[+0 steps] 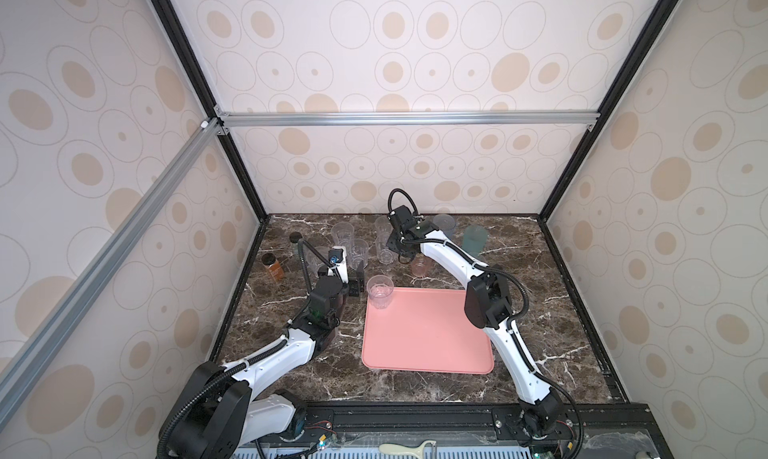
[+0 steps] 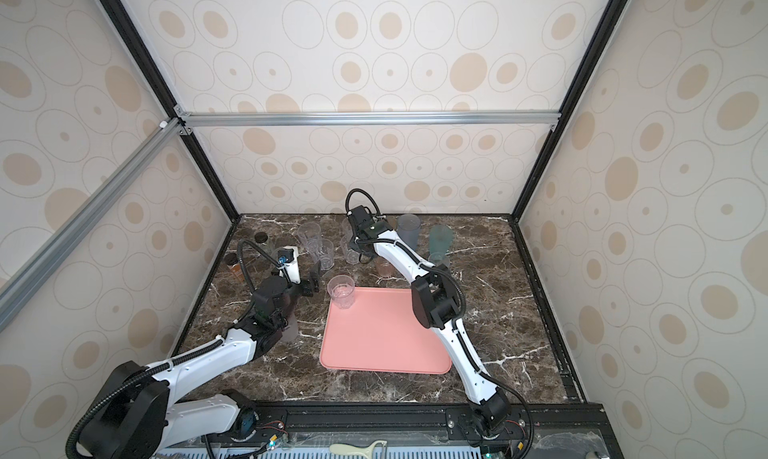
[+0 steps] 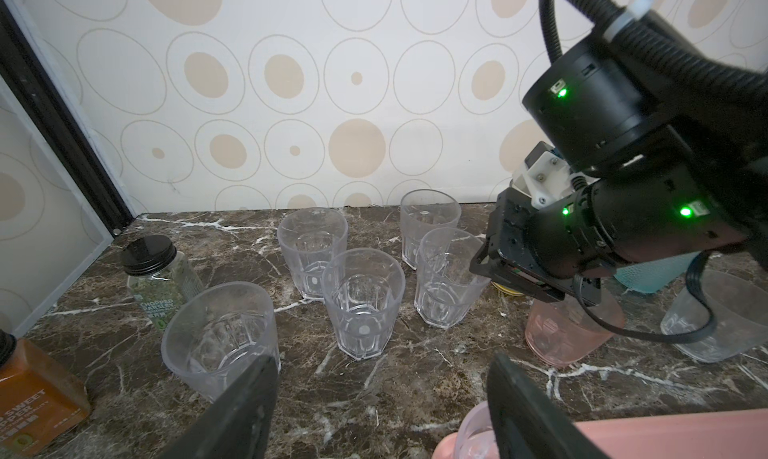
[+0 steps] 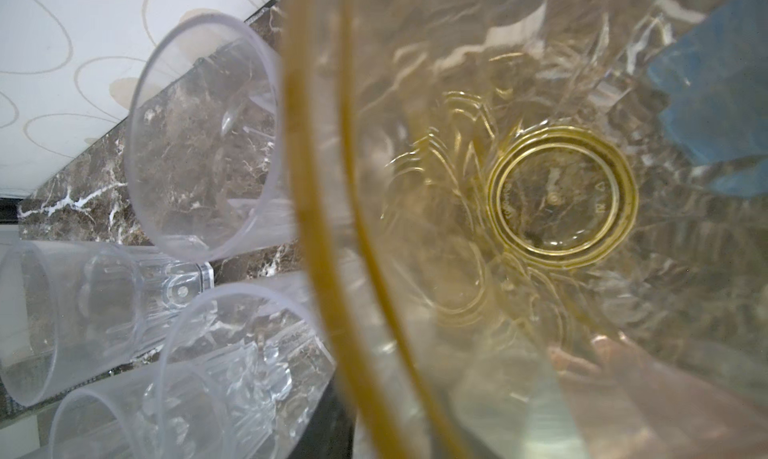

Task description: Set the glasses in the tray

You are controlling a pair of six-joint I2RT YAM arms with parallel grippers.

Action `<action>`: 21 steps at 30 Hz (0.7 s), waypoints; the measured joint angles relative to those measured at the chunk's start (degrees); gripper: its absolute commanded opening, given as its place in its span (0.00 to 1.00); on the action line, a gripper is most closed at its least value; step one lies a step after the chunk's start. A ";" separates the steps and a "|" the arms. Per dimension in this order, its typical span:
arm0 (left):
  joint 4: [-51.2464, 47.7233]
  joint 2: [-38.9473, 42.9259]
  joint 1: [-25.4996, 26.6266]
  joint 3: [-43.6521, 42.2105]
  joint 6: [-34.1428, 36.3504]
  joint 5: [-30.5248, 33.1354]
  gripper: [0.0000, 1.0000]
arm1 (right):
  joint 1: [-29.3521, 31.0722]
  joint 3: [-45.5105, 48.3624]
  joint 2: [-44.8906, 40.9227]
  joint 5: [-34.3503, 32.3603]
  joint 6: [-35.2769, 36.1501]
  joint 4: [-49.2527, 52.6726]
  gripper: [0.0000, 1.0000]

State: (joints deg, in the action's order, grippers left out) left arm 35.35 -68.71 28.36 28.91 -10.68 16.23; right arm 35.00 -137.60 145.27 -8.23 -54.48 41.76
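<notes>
The salmon-pink tray (image 1: 428,340) (image 2: 386,340) lies mid-table with one clear glass (image 1: 380,290) (image 2: 341,290) on its far-left corner. My left gripper (image 3: 382,394) (image 1: 353,286) is open just left of that glass, empty. Several clear glasses (image 3: 363,303) and a frosted one (image 3: 218,336) stand behind it. At the back, my right gripper (image 1: 399,253) (image 3: 519,278) points down onto an amber glass (image 4: 561,195); its rim runs between the jaws and the gripper is closing on it. Pink (image 1: 420,266), blue-grey (image 1: 444,224) and teal (image 1: 475,239) glasses stand nearby.
Two black-capped bottles stand at the far left: a parsley one (image 3: 160,278) and an orange one (image 3: 33,394) (image 1: 274,266). The cell's walls close in the table on three sides. The right arm's elbow (image 1: 486,299) hangs over the tray's far-right corner.
</notes>
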 measured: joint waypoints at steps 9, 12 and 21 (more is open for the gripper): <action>-0.02 0.68 0.00 -0.07 0.28 0.26 0.79 | 0.66 -0.02 -0.02 -2.51 3.13 1.51 0.06; -0.02 0.70 0.00 -0.07 0.44 0.63 0.79 | 1.18 0.09 -0.24 -3.61 4.59 2.01 0.05; -3.21 3.37 0.07 1.51 0.70 5.03 0.78 | 3.23 4.20 -8.33 -5.70 10.14 3.91 0.03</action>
State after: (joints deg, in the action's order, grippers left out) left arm 32.14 -65.34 28.42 30.41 -9.98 21.26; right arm 38.24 -133.40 136.94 -13.93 -44.34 45.67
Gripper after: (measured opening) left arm 0.783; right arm 0.077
